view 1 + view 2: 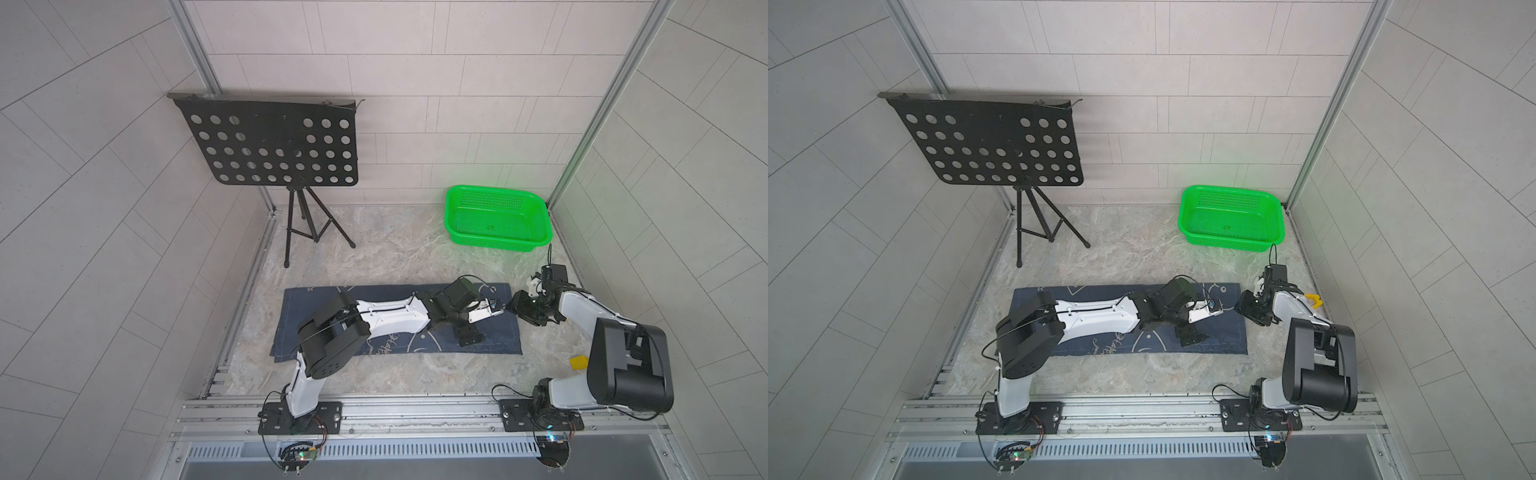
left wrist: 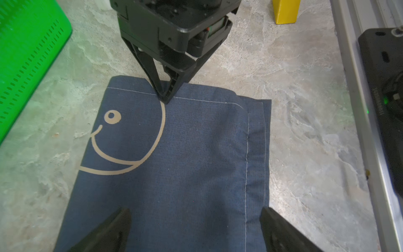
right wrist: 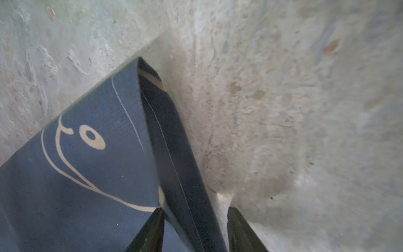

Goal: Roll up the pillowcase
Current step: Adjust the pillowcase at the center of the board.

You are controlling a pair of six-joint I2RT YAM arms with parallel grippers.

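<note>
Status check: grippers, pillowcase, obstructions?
Left gripper open, over pillowcase end. Right gripper open, astride its raised edge. Rest lies flat, unrolled. Green basket stands apart.

**Covered, cropped and blurred**

In both top views the left arm (image 1: 390, 318) hides the pillowcase's (image 1: 498, 336) middle, from 9 toward 3 o'clock, and its cursive script (image 1: 384, 348) is too small to read. The left wrist view crops the green basket (image 2: 28, 54) and the yellow block (image 2: 285, 11), and shows only the tips of the left gripper's (image 2: 195, 210) jaws. The right wrist view shows the right gripper (image 3: 195, 209) likewise, its worktop (image 3: 327, 109) blurred. Whether those jaws touch the raised pillowcase edge is unclear.
</note>
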